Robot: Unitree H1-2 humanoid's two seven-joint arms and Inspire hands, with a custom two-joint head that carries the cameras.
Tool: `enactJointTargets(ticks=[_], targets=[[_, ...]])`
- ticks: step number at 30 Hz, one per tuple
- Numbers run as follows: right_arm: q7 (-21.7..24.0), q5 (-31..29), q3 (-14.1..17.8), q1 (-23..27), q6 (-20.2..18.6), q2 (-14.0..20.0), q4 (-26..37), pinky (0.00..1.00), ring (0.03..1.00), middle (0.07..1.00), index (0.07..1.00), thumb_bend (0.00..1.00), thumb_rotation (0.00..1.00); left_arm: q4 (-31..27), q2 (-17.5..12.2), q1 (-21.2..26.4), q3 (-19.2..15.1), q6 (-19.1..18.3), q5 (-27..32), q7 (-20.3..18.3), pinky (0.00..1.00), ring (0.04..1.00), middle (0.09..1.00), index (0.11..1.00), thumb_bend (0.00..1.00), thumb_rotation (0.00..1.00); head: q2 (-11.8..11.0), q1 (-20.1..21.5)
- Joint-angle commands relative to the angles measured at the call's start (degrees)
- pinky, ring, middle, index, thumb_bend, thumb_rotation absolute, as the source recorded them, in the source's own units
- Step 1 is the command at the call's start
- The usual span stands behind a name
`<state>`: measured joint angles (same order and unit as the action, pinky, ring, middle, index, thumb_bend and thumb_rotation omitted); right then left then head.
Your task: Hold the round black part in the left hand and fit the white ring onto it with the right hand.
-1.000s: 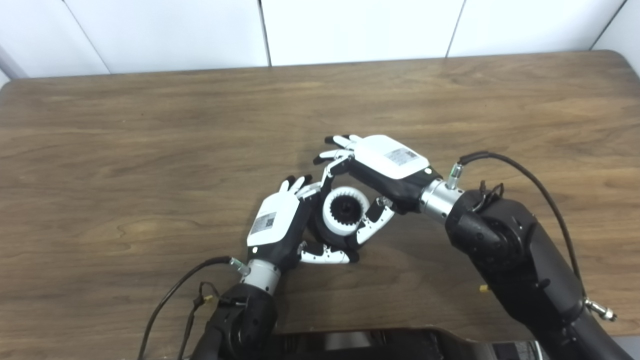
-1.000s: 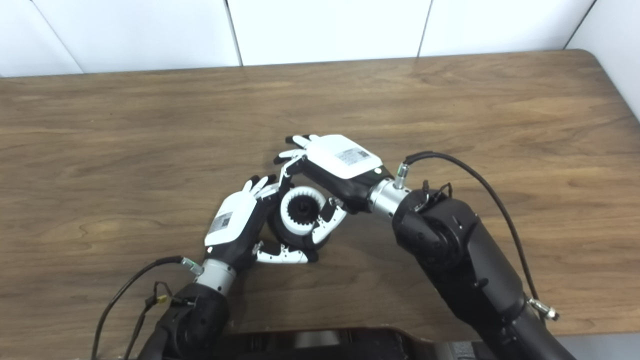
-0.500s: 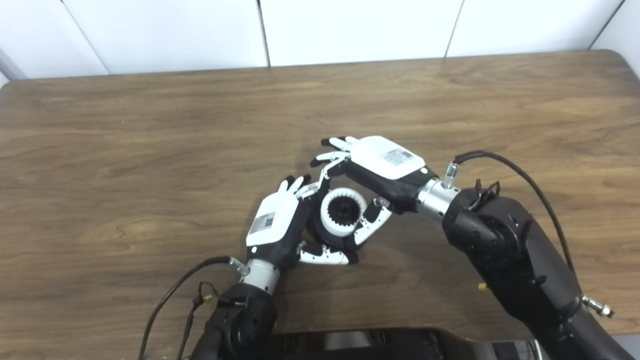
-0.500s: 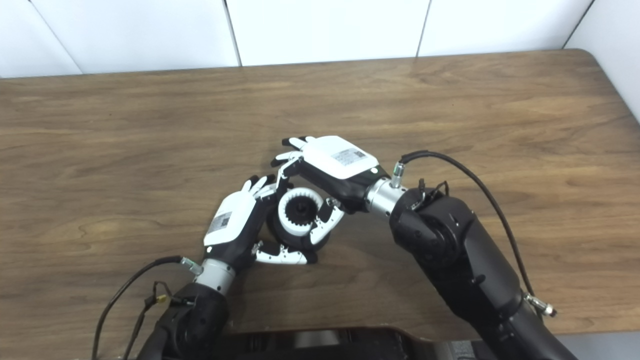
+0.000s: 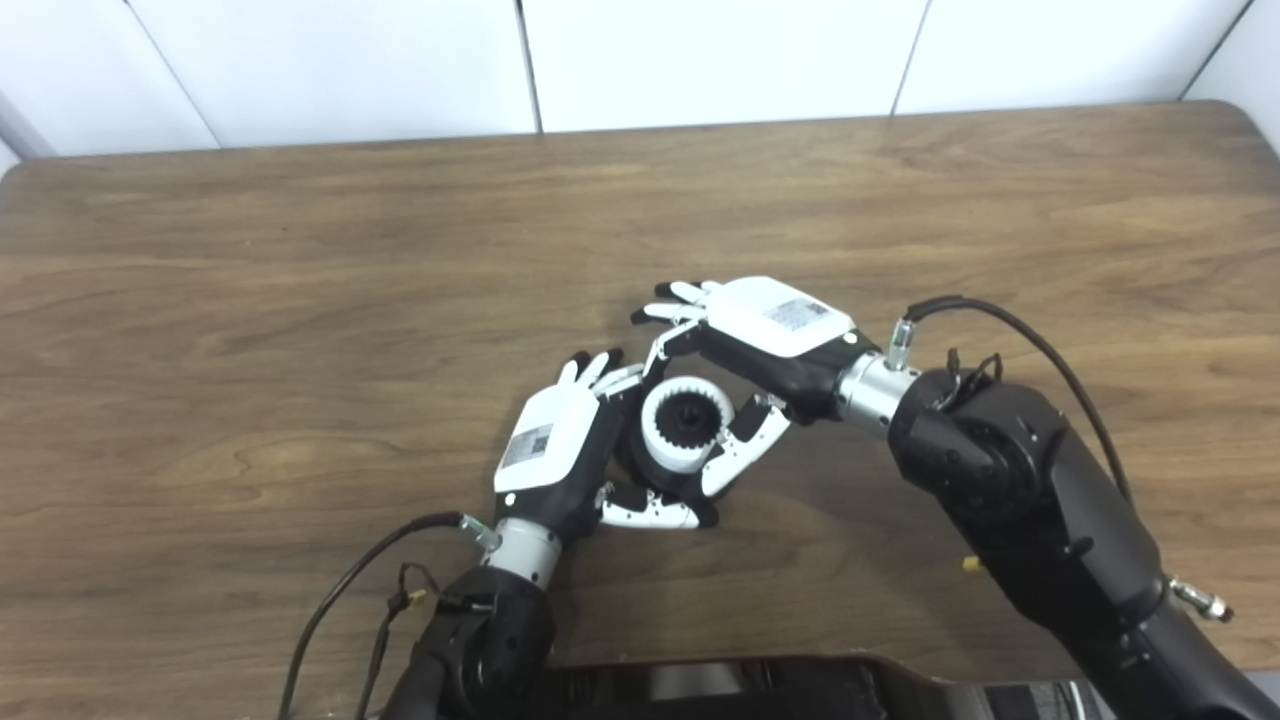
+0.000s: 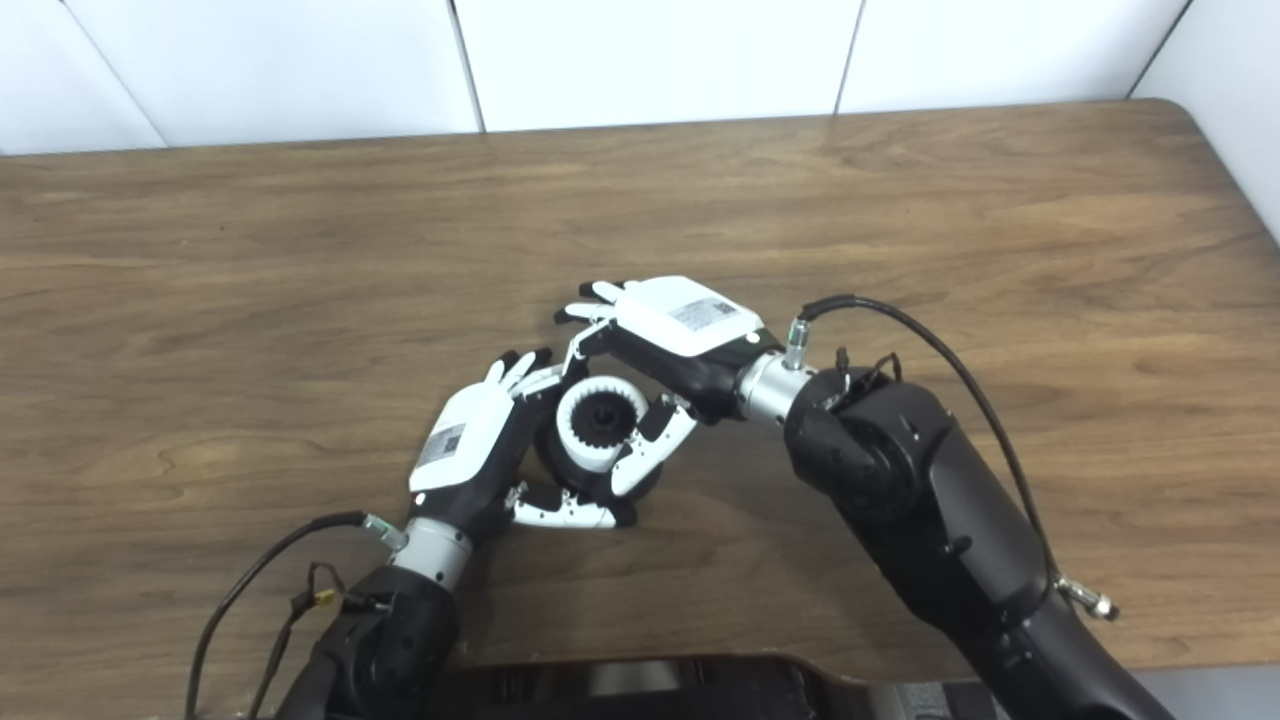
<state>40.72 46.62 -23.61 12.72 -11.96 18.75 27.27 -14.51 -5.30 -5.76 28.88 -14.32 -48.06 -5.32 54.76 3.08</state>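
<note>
A: Both hands meet at mid-table (image 5: 300,250). Left hand (image 5: 555,445) is wrapped round the round black part (image 5: 640,470), which sits low against the wood. Right hand (image 5: 760,340) is letting go of the white ring (image 5: 685,425), thumb below, fingers above, with the ring over the part's toothed hub.

B: Advice for seating?

A: Keep the ring level and press squarely; brace with the left.

B: Change from a second ago?

A: Right hand slightly lower; ring barely shifted.
</note>
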Motion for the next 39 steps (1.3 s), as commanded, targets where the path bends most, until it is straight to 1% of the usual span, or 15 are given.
enactJointTargets(ticks=[1,9,14,20,27,28,29,30,31,32,33,35,36,38,39], targets=[[0.2,0.4,1.4,2.4,-0.6,0.3,2.3,1.0,1.0,0.947,0.811,1.0,0.42,1.3,-0.1,-0.9,1.1,-1.8,0.3,-4.1,1.0,0.971,0.844,0.482,0.52,0.06,0.0,0.1],[2.6,0.5,3.6,3.9,-3.0,-0.5,5.9,1.0,1.0,0.942,0.807,1.0,0.4,1.8,-0.2,-0.5,1.1,-2.0,0.1,-4.2,1.0,0.967,0.834,0.482,0.53,0.06,0.2,0.1],[4.2,1.0,4.3,4.7,-4.7,-0.5,7.5,1.0,1.0,0.941,0.806,1.0,0.39,1.9,-0.2,-0.3,1.1,-2.3,0.1,-4.3,1.0,0.97,0.832,0.482,0.53,0.07,0.1,0.0],[5.4,1.0,5.0,5.6,-5.7,-0.4,8.0,1.0,1.0,0.936,0.804,1.0,0.39,2.2,-0.4,0.1,0.8,-2.7,0.2,-4.4,1.0,0.959,0.803,0.482,0.52,0.07,0.0,0.0],[6.0,1.0,5.5,5.8,-6.5,-0.6,8.2,1.0,1.0,0.937,0.794,1.0,0.39,2.5,-1.1,0.9,0.7,-2.9,0.2,-5.1,1.0,0.929,0.795,0.495,0.52,0.08,0.0,-0.1],[6.1,1.0,5.6,5.9,-6.7,-0.7,8.3,1.0,1.0,0.937,0.793,1.0,0.4,2.5,-1.2,1.1,0.6,-3.0,0.3,-5.3,1.0,0.925,0.809,0.566,0.73,0.17,0.0,-0.1],[6.3,0.9,5.7,5.9,-6.9,-0.7,8.3,1.0,1.0,0.938,0.792,1.0,0.4,2.6,-1.3,1.2,0.6,-2.9,0.4,-5.4,1.0,0.923,0.848,0.641,0.89,0.23,0.0,-0.1],[6.4,0.9,5.7,6.0,-7.1,-0.8,8.4,1.0,1.0,0.939,0.793,1.0,0.4,2.5,-1.5,1.3,0.6,-2.9,0.4,-5.6,1.0,0.922,0.869,0.677,0.94,0.25,0.0,-0.1],[6.5,0.9,5.8,6.0,-7.3,-0.9,8.4,1.0,1.0,0.939,0.798,1.0,0.39,2.5,-1.6,1.3,0.7,-2.8,0.3,-5.7,1.0,0.925,0.888,0.711,0.97,0.27,0.0,-0.1],[6.5,0.9,5.8,6.0,-7.4,-0.9,8.5,1.0,1.0,0.94,0.801,1.0,0.39,2.5,-1.7,1.5,0.8,-2.8,-0.1,-5.7,1.0,0.927,0.898,0.728,0.99,0.28,0.1,-0.1],[6.4,0.8,5.9,6.0,-7.4,-0.9,8.5,1.0,1.0,0.937,0.814,1.0,0.39,2.6,-1.9,1.6,1.0,-2.9,-0.5,-5.8,1.0,0.936,0.924,0.769,1.0,0.3,0.1,-0.1],[6.2,0.5,6.0,5.9,-7.5,-1.0,8.5,1.0,1.0,0.935,0.826,1.0,0.38,2.7,-2.1,1.8,1.2,-3.0,-1.3,-6.0,1.0,0.948,0.946,0.802,1.0,0.32,0.1,-0.1],[6.1,0.4,6.1,5.9,-7.5,-1.0,8.5,1.0,1.0,0.935,0.835,1.0,0.38,2.8,-2.1,1.9,1.2,-3.0,-2.0,-6.1,1.0,0.959,0.959,0.842,1.0,0.34,0.1,-0.1],[6.0,0.3,6.1,5.9,-7.7,-1.1,8.5,1.0,1.0,0.935,0.842,1.0,0.38,2.9,-2.2,2.0,1.3,-3.1,-2.9,-6.2,1.0,0.966,0.966,0.876,1.0,0.37,0.1,-0.1],[5.9,0.3,6.2,5.9,-7.7,-1.1,8.5,1.0,1.0,0.934,0.844,1.0,0.39,2.8,-2.2,2.1,1.2,-3.2,-3.2,-6.4,1.0,0.971,0.966,0.907,1.0,0.39,0.1,-0.1]])
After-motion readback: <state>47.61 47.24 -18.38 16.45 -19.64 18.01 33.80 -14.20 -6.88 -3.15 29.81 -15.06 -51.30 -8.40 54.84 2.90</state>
